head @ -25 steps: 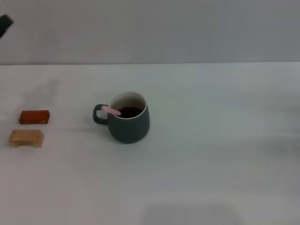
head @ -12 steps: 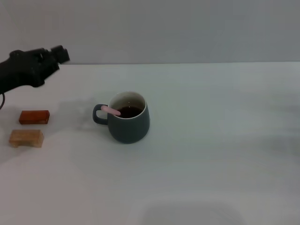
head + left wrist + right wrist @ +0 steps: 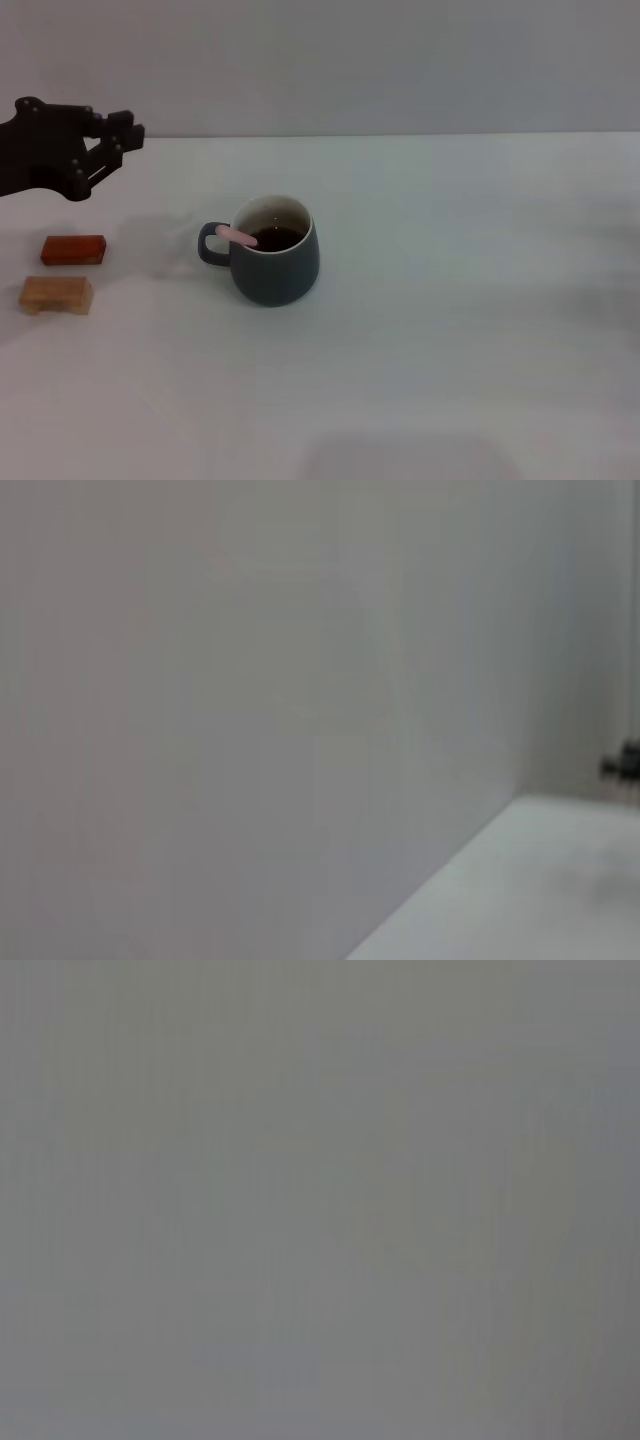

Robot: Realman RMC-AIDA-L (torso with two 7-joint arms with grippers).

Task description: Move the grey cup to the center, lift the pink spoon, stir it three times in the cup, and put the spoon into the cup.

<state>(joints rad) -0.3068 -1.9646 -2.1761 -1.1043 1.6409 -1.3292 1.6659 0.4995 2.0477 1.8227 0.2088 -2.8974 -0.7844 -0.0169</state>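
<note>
Entering from the left since a second ago, the left gripper hangs well apart from the dark slate-grey rounded cup; whether its fingers are apart cannot be told. That cup stands mid-tabletop with the pink-handled spoon already resting inside it, but the task appears to be just starting.

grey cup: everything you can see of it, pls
The grey cup is a rounded, matte slate-grey mug with a pale inner wall and rim. It stands upright on the white table, near the middle. Its loop handle points toward the robot's left. Dark liquid sits inside, and the pink spoon leans on the rim above the handle. No end effector touches it.
</note>
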